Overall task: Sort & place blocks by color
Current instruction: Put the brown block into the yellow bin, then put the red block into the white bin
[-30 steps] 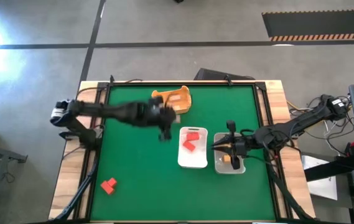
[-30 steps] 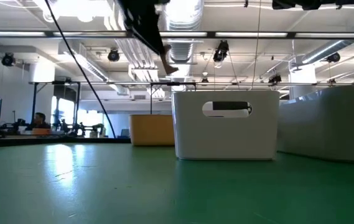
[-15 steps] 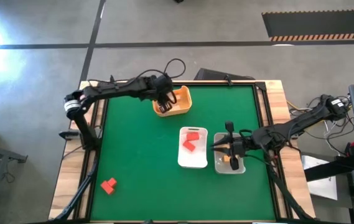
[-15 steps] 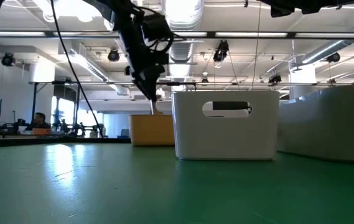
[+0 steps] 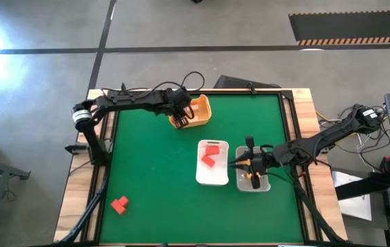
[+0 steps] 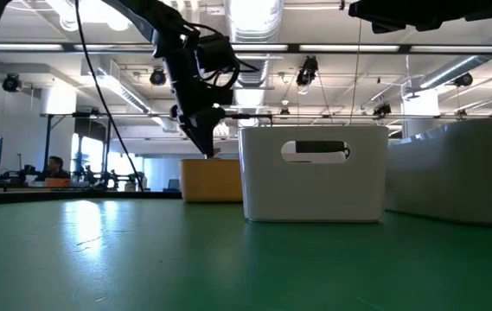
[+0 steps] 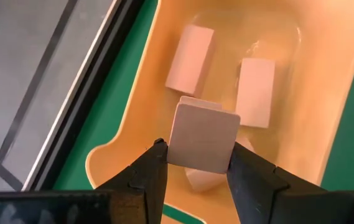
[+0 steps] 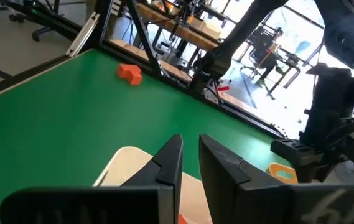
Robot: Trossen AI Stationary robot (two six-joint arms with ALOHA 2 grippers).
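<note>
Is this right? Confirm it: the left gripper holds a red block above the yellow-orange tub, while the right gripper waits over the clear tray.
Not quite. The block in the left gripper is tan, not red, as the left wrist view shows. The rest stands: it hangs above the yellow-orange tub, and the right gripper waits over the clear tray.

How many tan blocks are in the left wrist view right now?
4: one tan block held in the left gripper, two lying in the yellow-orange tub, one partly hidden beneath the held block. Others may be hidden.

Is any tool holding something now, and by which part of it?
The left tool pinches a tan block by two opposite side faces, above the yellow-orange tub. The right tool holds nothing.
</note>
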